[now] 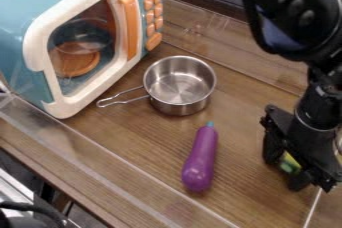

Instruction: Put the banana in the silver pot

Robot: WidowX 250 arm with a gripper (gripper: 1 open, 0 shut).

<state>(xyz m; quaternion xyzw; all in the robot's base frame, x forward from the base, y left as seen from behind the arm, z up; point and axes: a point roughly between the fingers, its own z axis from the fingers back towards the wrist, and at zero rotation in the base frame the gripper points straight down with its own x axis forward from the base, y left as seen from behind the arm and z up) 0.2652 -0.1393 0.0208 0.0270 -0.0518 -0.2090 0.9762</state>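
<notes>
The banana (286,163) lies on the wooden table at the right. Only a small yellow and green patch of it shows between the black fingers. My gripper (297,158) points straight down over it, partly closed, with one finger (271,142) on its left and the other finger on its right. I cannot tell whether the fingers touch the banana. The silver pot (179,82) stands empty at the middle of the table, well to the left of and behind the gripper. Its wire handle (118,99) points left.
A purple toy eggplant (201,158) lies between the pot and the gripper, close to the gripper's left finger. A blue toy microwave (74,34) holding an orange bowl fills the back left. The table's front edge (147,212) runs close below the eggplant.
</notes>
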